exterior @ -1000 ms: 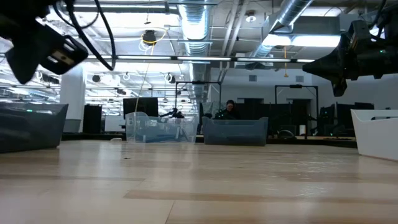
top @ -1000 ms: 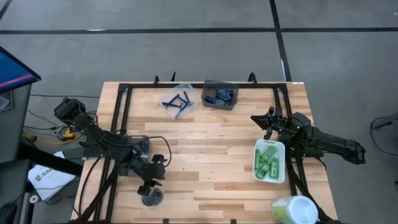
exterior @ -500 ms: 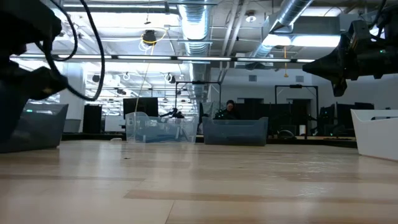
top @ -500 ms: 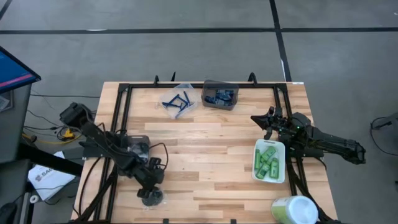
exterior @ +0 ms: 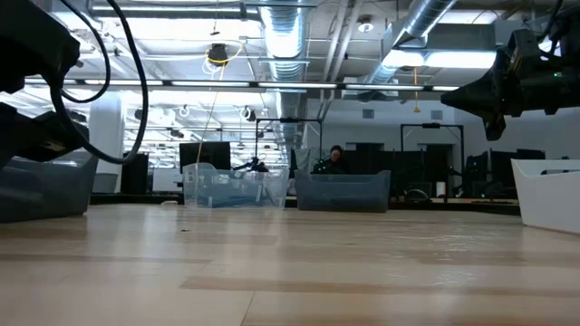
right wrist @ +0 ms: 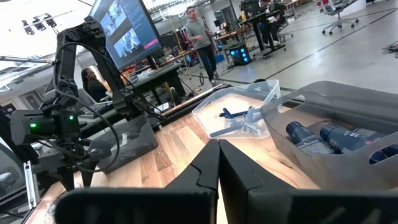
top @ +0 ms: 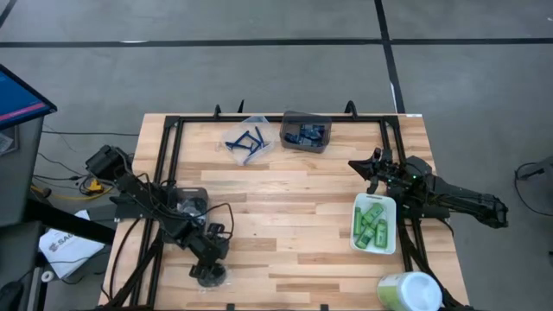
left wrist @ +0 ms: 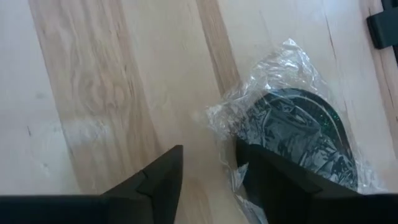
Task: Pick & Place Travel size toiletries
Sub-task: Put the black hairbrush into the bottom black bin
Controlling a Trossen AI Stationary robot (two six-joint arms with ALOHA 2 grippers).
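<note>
A dark round disc in clear wrap (left wrist: 297,127) lies on the wooden table near its near edge, left of the middle. My left gripper (left wrist: 208,177) is open and points steeply down over it (top: 210,269). One finger (left wrist: 158,183) stands over bare wood. The other finger (left wrist: 273,186) covers the wrap's near side. My right gripper (right wrist: 217,158) is shut and level at the right (top: 367,166), holding nothing. Green mini bottles (top: 373,223) lie in a white tray. Blue razors (top: 245,141) sit in a clear bin and dark tubes (top: 305,133) in a grey bin. My left gripper comes at the wrapped disc from above, slanting down. One finger overlaps the crinkled edge of the clear wrap (left wrist: 233,134). That finger hides the spot, so I cannot tell whether it touches the wrap. The disc lies flat on the table.
Another grey bin (top: 187,201) stands beside the left arm. A large pale-green-topped tub (top: 406,292) is at the near right corner. A black frame (top: 173,130) runs along the table's edges. People show in the room behind the table (right wrist: 200,34).
My left gripper has come down and a little toward the table's near edge, onto the wrapped disc, and now covers part of it in the high view. The disc has stayed where it was.
</note>
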